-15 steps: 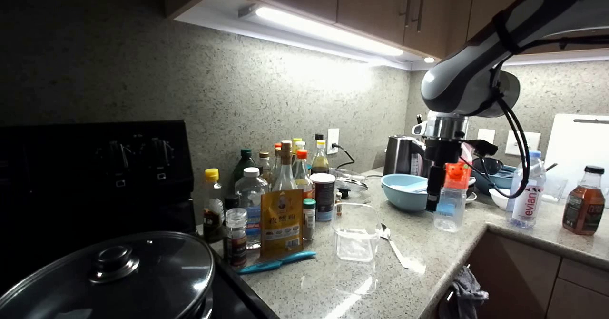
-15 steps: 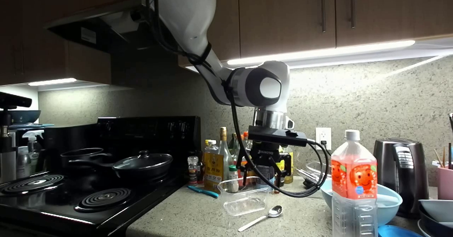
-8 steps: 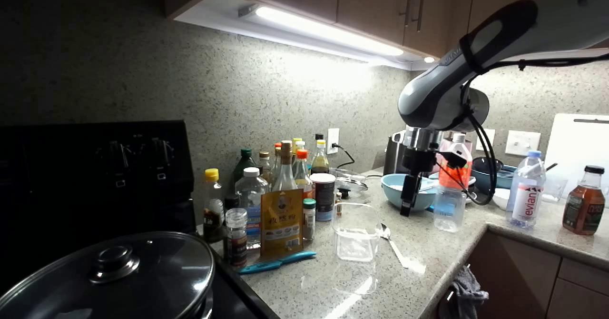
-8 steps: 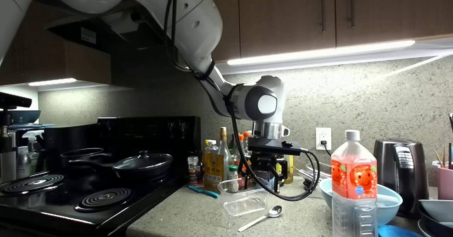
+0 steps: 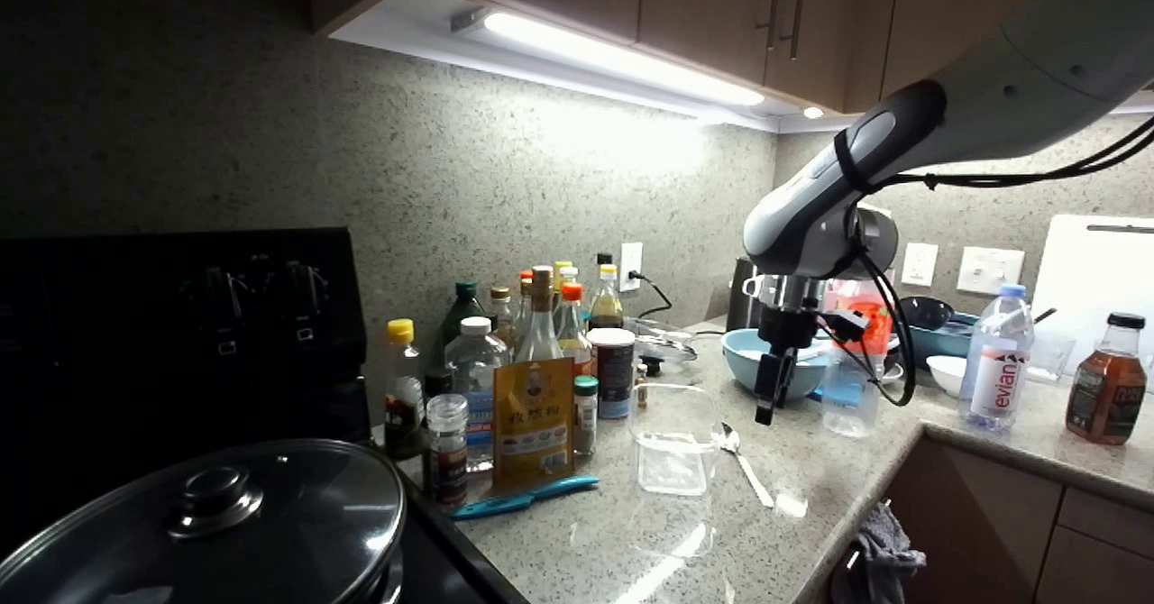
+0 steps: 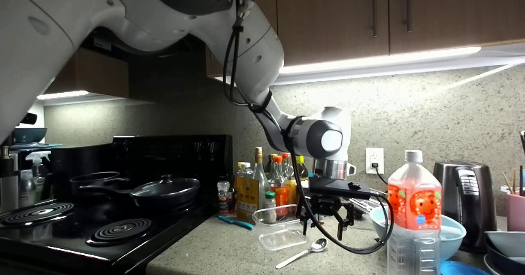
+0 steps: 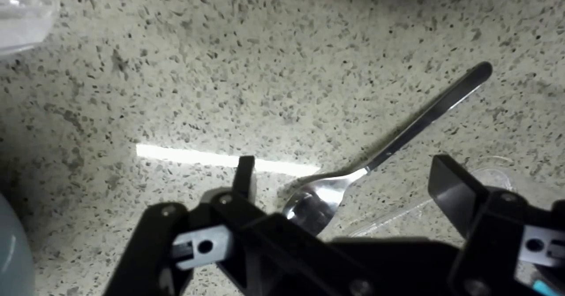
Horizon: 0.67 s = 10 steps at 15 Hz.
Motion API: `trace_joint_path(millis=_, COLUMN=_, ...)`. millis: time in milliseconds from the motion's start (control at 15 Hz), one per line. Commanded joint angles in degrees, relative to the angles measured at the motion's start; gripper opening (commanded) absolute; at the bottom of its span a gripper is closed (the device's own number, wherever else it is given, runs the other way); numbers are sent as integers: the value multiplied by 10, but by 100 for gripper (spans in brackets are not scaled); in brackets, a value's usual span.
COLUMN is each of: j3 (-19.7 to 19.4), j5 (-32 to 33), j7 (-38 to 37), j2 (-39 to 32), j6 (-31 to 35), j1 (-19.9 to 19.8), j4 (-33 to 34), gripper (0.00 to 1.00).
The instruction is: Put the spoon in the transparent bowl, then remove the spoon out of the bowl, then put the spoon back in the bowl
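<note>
- Silvery metal spoon: on the speckled surface, outside the clear bowl & just beside it, apparently w/o touching.
- Hanging above, near it: pincer, fingers spread wide, gripping nothing. Step in hand is prob. lining up a pick; which of the two put-ins, can't tell.
- Doing it well: handle runs diag. to the fingers' closing line in wrist view, so rotate to close square on it. Aim for the handle just past the neck; rounded head would likely slip.
- Thin & lying flat, so go low, pads almost at the surface, no pressing. Watch the finger on the clear bowl's side: could clip the rim & shove it.
- Wrist view gives the spoon's angle, handle dark; height unreadable, clear bowl just faint edges. Both exterior views show that bowl's outline, a pale handle & the pincer's clearance.
- In an exterior view the fingers show apart; in an exterior view the pincer is nearly edge-on, gap hard to judge.
- Further out: light blue bowl in all views, only a slice in wrist view; coil burner in an exterior view alone; ditto evian bottle, in an exterior view alone.
</note>
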State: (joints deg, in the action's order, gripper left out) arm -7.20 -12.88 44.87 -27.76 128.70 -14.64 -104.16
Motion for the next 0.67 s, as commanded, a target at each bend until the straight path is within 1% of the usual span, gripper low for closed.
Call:
trace_joint_path(millis=0, j3=20, j5=11, j7=-7, j2=-1, j6=0, j1=-19, j4=1, gripper=100)
trace_joint_path(millis=267, j3=32, j5=2, j7=-31, j2=6, j6=-3, j1=-10, j4=-12, gripper=100)
trace_joint_path(millis=600, j3=57, j5=-15, j7=-31, j2=1, j6=-7, j1=-18, j4=-11, gripper=100)
